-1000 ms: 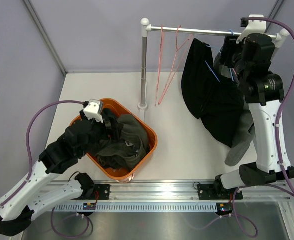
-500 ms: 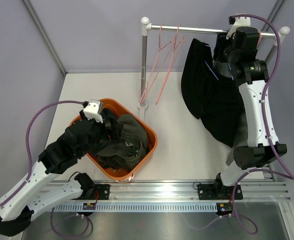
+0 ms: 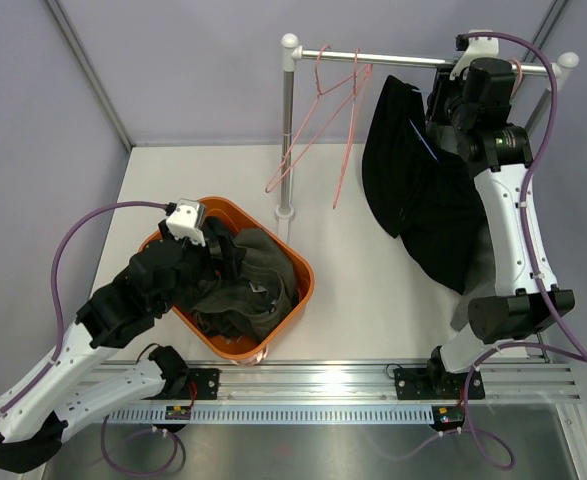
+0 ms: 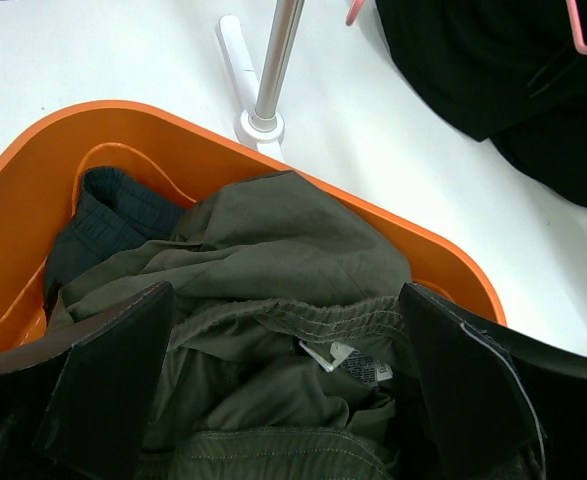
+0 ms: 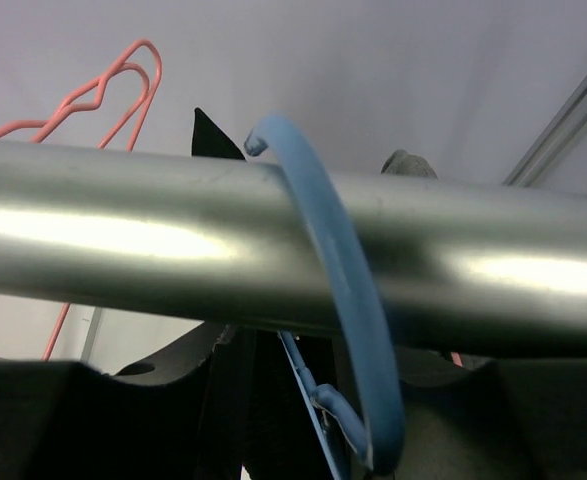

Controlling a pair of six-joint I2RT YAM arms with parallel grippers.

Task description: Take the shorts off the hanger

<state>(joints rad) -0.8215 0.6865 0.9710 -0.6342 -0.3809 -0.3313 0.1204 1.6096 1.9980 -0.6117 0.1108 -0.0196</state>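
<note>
Black shorts (image 3: 413, 200) hang on a blue hanger (image 5: 348, 290) hooked over the rail (image 5: 123, 230), with the right gripper (image 3: 445, 98) close against the rail, its jaws partly open, while well away from the rail the left gripper (image 4: 288, 385) gapes wide over olive shorts (image 4: 273, 250) in the orange basket (image 3: 298, 295).

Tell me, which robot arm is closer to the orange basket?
Left. The left end effector hangs over the orange basket, above the shorts inside. The right end effector is far off, up at the rail by the blue hanger.
</note>
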